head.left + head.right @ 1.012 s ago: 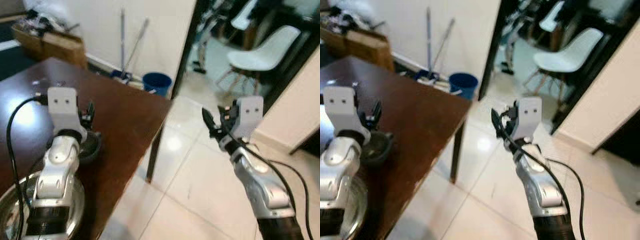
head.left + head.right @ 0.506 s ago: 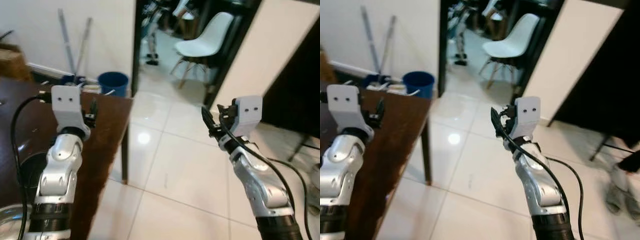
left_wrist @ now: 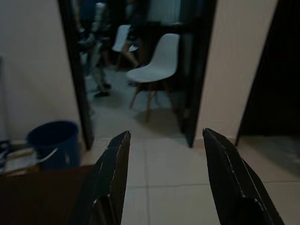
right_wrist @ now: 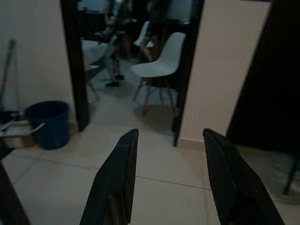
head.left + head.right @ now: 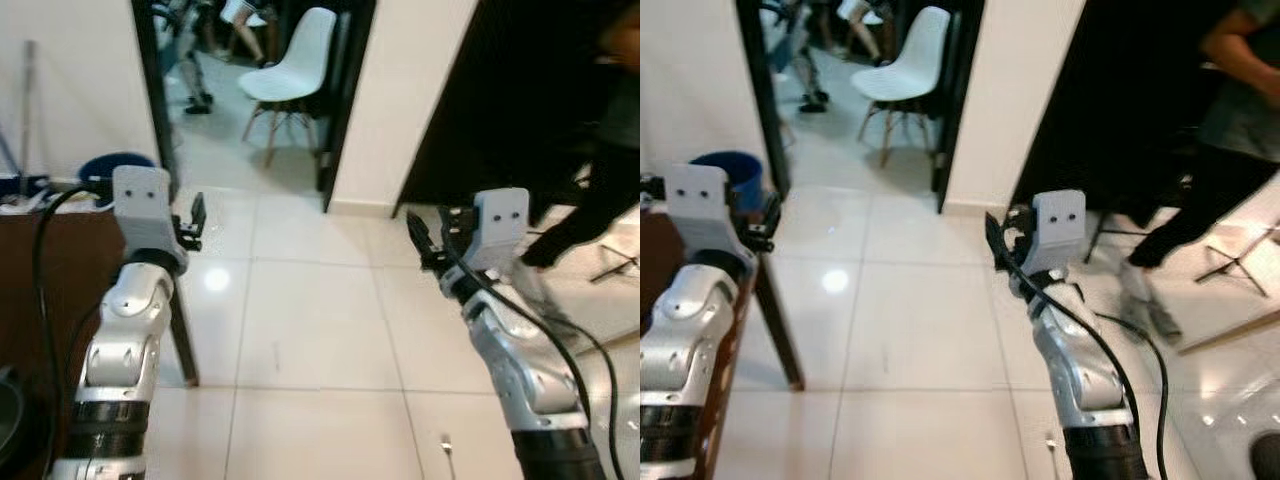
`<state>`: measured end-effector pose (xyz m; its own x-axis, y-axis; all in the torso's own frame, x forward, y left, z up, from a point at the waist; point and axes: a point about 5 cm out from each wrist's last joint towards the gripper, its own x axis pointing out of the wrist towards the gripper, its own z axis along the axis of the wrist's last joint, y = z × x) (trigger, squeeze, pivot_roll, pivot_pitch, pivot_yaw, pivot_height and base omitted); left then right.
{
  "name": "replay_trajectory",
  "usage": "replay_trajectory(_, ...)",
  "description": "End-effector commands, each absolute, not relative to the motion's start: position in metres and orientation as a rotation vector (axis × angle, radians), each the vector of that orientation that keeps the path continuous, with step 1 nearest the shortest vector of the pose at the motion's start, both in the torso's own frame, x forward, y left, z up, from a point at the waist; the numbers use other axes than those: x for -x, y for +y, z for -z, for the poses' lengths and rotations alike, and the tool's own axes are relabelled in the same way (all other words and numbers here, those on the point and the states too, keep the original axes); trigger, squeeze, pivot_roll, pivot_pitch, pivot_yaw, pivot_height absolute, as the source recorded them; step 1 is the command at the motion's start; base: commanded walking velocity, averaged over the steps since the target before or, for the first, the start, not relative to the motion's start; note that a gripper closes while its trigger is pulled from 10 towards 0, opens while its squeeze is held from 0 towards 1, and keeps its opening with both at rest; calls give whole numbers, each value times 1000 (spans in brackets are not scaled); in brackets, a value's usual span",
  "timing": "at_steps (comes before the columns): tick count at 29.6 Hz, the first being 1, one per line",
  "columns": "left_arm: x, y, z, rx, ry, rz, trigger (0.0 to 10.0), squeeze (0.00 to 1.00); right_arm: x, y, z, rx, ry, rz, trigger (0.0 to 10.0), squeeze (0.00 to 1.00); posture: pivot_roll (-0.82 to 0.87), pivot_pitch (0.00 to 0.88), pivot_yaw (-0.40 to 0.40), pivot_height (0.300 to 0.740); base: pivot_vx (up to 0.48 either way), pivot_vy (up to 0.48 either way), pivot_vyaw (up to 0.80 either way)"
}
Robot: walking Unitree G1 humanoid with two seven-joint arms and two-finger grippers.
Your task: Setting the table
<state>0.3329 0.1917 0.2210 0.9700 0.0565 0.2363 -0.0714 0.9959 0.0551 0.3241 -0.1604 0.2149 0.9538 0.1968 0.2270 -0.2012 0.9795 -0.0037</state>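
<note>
Hovering over white floor tiles [image 5: 310, 330], both empty: left gripper [image 3: 164, 178] and right gripper [image 4: 166, 176], fingers spread wide, pointing toward white plastic chair [image 5: 290, 60]. Dark brown wooden table [image 5: 40, 290] sitting at left.

Dark brown table [image 5: 60, 290] stands on glossy tiled floor [image 5: 310, 330]

Open floor [image 5: 320, 330]; table [image 5: 60, 290] leftward

Body check, both arms on my feed.
Silver jointed arm shells with black ribbed cuffs low down; white wrist camera blocks, two small dark holes each; left gripper [image 5: 195, 218] and right gripper [image 5: 428, 235] have long black fingers [image 4: 225, 187]; a black cable loops along each arm.
</note>
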Motion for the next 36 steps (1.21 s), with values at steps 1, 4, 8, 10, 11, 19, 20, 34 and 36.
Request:
replay_trajectory(1, -333, 192, -217, -58, -223, -64, 10000, 0, -323, -163, -210, -14, -207, -195, 10000, 0, -76, 0, -29, 740, 0, 0, -800)
replay_trajectory(4, -333, 192, -217, -57, -222, -64, 10000, 0, -323, -163, -210, -14, -206, -195, 10000, 0, -76, 0, -28, 740, 0, 0, -800)
replay_trajectory(8, -334, 192, -216, -54, -220, -65, 10000, 0, -324, -163, -209, -14, -206, -194, 10000, 0, -77, 0, -28, 740, 0, 0, -800)
replay_trajectory(10, -334, 192, -216, -53, -218, -66, 10000, 0, -324, -163, -209, -13, -206, -194, 10000, 0, -76, 0, -29, 740, 0, 0, -800)
replay_trajectory(11, -334, 192, -215, -53, -217, -67, 10000, 0, -324, -163, -209, -13, -206, -193, 10000, 0, -76, 0, -29, 740, 0, 0, -800)
replay_trajectory(19, -334, 190, -209, -51, -195, -53, 10000, 0, -323, -167, -208, -11, -207, -174, 10000, 0, -82, 0, -6, 740, 0, 0, -800)
replay_trajectory(20, -334, 190, -209, -51, -195, -53, 10000, 0, -323, -167, -208, -11, -207, -174, 10000, 0, -82, 0, -6, 740, 0, 0, -800)
replay_trajectory(34, -347, 172, -213, -46, -195, 23, 10000, 0, -319, -178, -206, -12, -219, -105, 10000, 0, -115, 0, 46, 740, 0, 0, -800)
replay_trajectory(36, -348, 170, -213, -48, -194, 31, 10000, 0, -319, -179, -206, -15, -222, -99, 10000, 0, -114, 0, 51, 740, 0, 0, -800)
